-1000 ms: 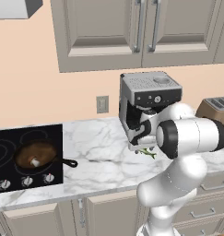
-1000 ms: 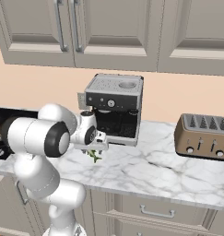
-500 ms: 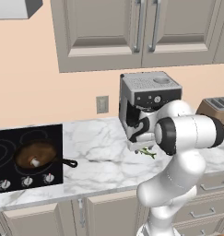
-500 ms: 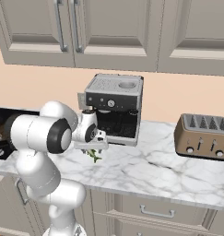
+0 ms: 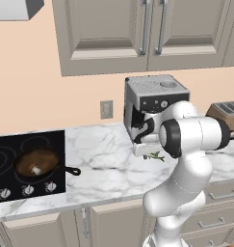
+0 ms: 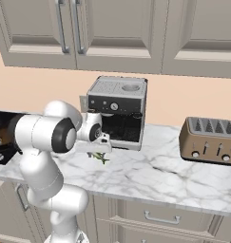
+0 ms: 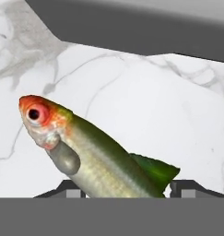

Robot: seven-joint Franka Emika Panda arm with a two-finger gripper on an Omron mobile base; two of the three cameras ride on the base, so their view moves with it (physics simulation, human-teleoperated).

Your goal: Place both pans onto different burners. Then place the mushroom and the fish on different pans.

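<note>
**Inspector A:** Fish position first. We find the slender greenish-grey fish with a red-orange head [image 7: 92,159] lying on the white marble counter [image 7: 145,115], directly between the two dark fingertips [image 7: 69,189] of the two-finger gripper [image 7: 125,191]. One tip shows on each side of its rear body; its head points up and left in the hand view.

**Inspector B:** Do the jaws touch it?

**Inspector A:** We cannot tell. They stand partly apart with the fish in the gap, and contact is not visible, so we record no confirmed hold.

**Inspector B:** From the base views?

**Inspector A:** We see the fish [image 5: 154,156] on the counter just below the gripper [image 5: 146,150], in front of the grey and black coffee machine [image 5: 152,99]. The right base view places the fish [image 6: 99,156] likewise under the gripper [image 6: 95,148].

**Inspector B:** Other task items?

**Inspector A:** We note the round rusty-brown skillet with a long black handle [image 5: 39,161] sitting on the glossy black glass cooktop [image 5: 7,144], well apart to the left, with the tiny white-stemmed mushroom [image 5: 36,170] inside it.
</note>
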